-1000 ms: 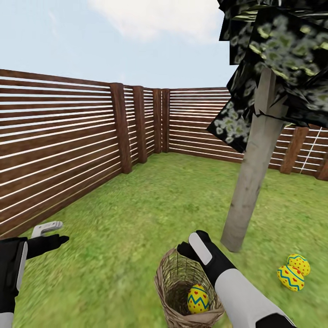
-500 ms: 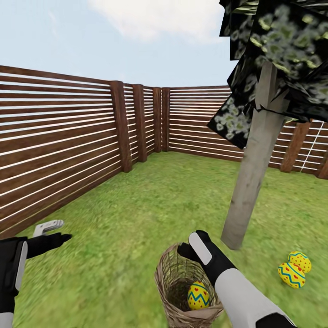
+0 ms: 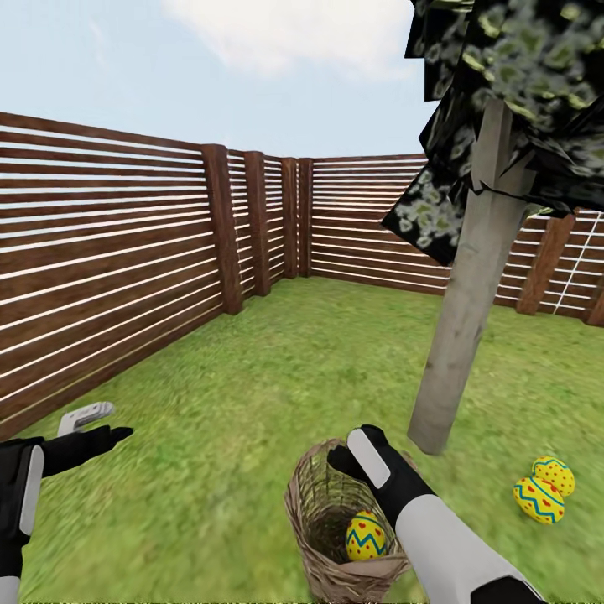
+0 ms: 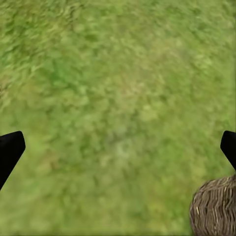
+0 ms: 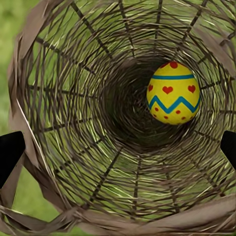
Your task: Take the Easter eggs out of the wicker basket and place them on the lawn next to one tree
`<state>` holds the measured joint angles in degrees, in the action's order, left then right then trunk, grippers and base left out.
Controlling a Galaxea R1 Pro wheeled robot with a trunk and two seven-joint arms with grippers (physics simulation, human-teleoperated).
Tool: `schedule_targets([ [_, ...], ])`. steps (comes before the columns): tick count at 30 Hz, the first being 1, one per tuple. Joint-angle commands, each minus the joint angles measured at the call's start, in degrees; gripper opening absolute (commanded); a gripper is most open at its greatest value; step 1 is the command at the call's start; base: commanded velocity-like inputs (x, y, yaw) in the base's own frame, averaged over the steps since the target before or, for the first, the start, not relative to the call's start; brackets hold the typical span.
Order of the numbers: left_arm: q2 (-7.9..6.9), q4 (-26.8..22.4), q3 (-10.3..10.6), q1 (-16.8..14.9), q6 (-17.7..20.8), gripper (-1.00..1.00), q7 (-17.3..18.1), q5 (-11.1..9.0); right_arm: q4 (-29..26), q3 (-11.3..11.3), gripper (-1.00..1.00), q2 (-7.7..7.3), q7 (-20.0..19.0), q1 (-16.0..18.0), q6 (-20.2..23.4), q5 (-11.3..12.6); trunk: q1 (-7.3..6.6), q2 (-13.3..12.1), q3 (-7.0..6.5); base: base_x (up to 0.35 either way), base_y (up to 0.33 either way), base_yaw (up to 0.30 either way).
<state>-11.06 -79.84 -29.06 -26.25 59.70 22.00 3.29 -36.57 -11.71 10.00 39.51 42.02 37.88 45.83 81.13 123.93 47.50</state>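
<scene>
A: Our right pincer (image 3: 346,457) is hanging over the mouth of the wicker basket (image 3: 312,512). In the right wrist view its 2 fingertips (image 5: 11,152) are sitting far apart at either edge, so we are reading it as spread wide and gripping nothing.

B: And the target? We are seeing 1 Easter egg (image 5: 173,92) lying deep on the basket's inner wall, off to one side of the line between our fingers.

A: So we are needing to shift the wrist toward it before going down, keeping both fingers inside the rim so they are not catching the weave. We should be closing across the egg's middle; it looks smooth and rounded, so a grip near the tip would probably let it slip out.

B: Our left pincer (image 3: 94,425) is idling well off to the left, fingers apart too, over bare lawn (image 4: 118,98).

A: Further out, the other 2 eggs (image 3: 544,491) are already lying together on the grass near the foot of the tree (image 3: 466,319), with the fence (image 3: 126,260) behind. So we are working on the last of 3.
</scene>
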Motion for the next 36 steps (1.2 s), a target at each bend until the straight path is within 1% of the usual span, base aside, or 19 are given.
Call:
schedule_targets([
  [1, 0.03, 0.0, -0.1, 0.0, 0.2, 1.00, 0.4, 0.3, 0.1, -0.1, 1.00, 0.00, 0.5, 0.0, 0.0, 0.4, 0.22, 0.4, 0.24, 0.000, 0.000, 0.000],
  [3, 0.05, 0.0, -0.1, -0.1, 0.2, 1.00, 0.4, 0.3, 0.3, -0.1, 1.00, -0.06, 0.4, 0.0, -0.3, 0.4, 0.66, 1.2, 0.60, 0.000, 0.000, 0.000],
  [8, 0.07, 0.0, -0.2, 0.0, 0.2, 1.00, 0.4, 0.4, 0.5, -0.2, 1.00, -0.33, 0.4, 0.0, -3.4, 0.2, 1.75, 3.3, 1.50, 0.000, 0.000, 0.000],
  [17, 0.07, 0.0, -0.1, 0.0, 0.2, 1.00, 0.4, 0.4, 0.5, -0.3, 1.00, -0.41, 0.4, 0.0, -4.3, 0.1, 3.73, 6.9, 3.12, 0.000, 0.000, 0.000],
  [19, 0.07, 0.0, -0.1, 0.0, 0.2, 1.00, 0.4, 0.4, 0.5, -0.4, 1.00, -0.42, 0.4, 0.0, -4.9, 0.0, 4.17, 7.7, 3.48, 0.000, 0.000, 0.000],
  [23, 0.07, 0.0, -0.1, 0.0, 0.2, 1.00, 0.4, 0.4, 0.5, -0.5, 1.00, -0.49, 0.3, 0.0, -7.7, 0.0, 5.05, 9.3, 4.19, 0.000, 0.000, 0.000],
  [29, -0.02, 0.0, -0.3, 0.0, 0.2, 1.00, 0.5, 0.1, 0.5, -0.5, 1.00, -0.64, 0.3, 0.0, -8.6, -0.1, 6.37, 11.7, 5.27, 0.000, 0.000, 0.000],
  [30, -0.05, 0.0, -0.5, 0.0, 0.2, 1.00, 0.6, -0.3, 0.5, -0.5, 1.00, -0.66, 0.3, 0.0, -8.6, -0.1, 6.59, 12.1, 5.45, 0.000, 0.000, 0.000],
  [31, -0.15, 0.0, -1.0, 0.0, 0.2, 1.00, 0.9, -1.2, 0.5, -0.5, 1.00, -0.67, 0.3, 0.0, -8.7, -0.1, 6.81, 12.5, 5.63, 0.000, 0.000, 0.000],
  [33, -0.45, 0.0, -2.8, 0.0, 0.3, 1.00, 2.2, -4.3, 0.5, -0.5, 1.00, -0.68, 0.3, 0.0, -8.8, -0.1, 7.24, 13.3, 5.99, 0.000, 0.000, 0.000],
  [34, -0.56, 0.0, -3.2, 0.0, 0.3, 1.00, 2.6, -5.2, 0.5, -0.5, 1.00, -0.68, 0.3, 0.0, -8.9, -0.1, 7.46, 13.7, 6.17, 0.000, 0.000, 0.000],
  [36, -1.48, 0.0, -4.5, 0.0, 0.3, 1.00, 4.4, -8.4, 0.5, -0.5, 1.00, -0.63, 0.3, 0.0, -8.9, -0.1, 7.90, 14.5, 6.53, 0.000, 0.000, 0.000],
])
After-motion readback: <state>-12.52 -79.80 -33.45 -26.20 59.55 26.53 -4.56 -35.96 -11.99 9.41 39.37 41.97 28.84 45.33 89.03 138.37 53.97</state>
